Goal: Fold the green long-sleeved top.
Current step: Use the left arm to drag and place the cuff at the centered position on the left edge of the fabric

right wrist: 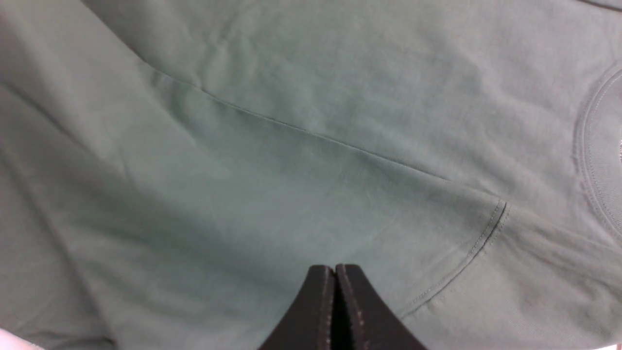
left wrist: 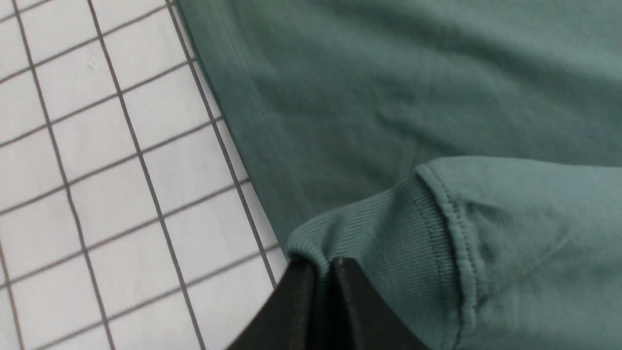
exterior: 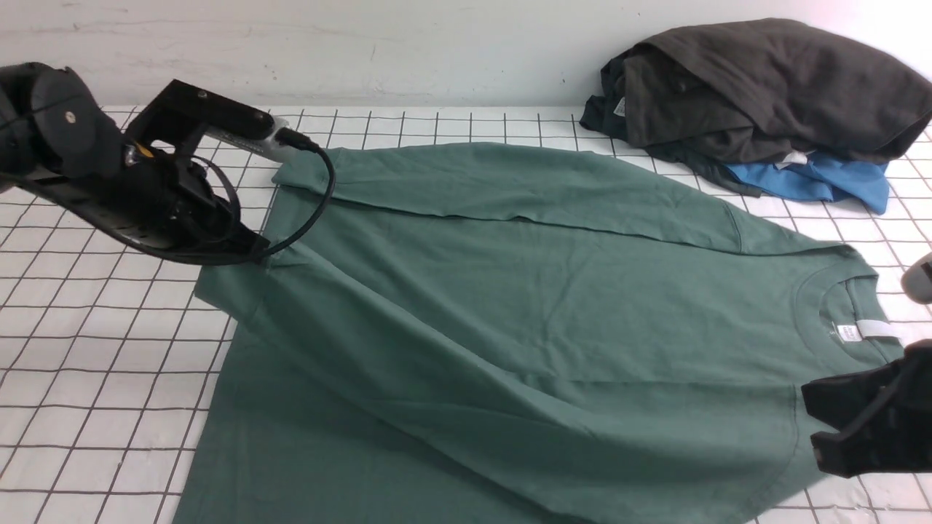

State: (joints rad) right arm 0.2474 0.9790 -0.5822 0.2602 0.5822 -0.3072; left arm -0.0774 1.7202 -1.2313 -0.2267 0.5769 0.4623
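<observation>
Lying spread across the gridded table (exterior: 95, 364), the green top (exterior: 524, 291) is being shown with its collar toward the right and its hem toward the left. 1 sleeve is being seen folded across the body along the far edge. The ribbed cuff (left wrist: 369, 233) of the other sleeve is being pinched between the narrow jaws of the left gripper (exterior: 255, 255), by the hem. The right gripper (exterior: 812, 418) is being held with its jaws pressed together over the near shoulder seam; no cloth is being caught there. A dark garment (exterior: 764, 80) and a blue garment (exterior: 823, 182) are being seen piled at the far right, near the top's far shoulder.
</observation>
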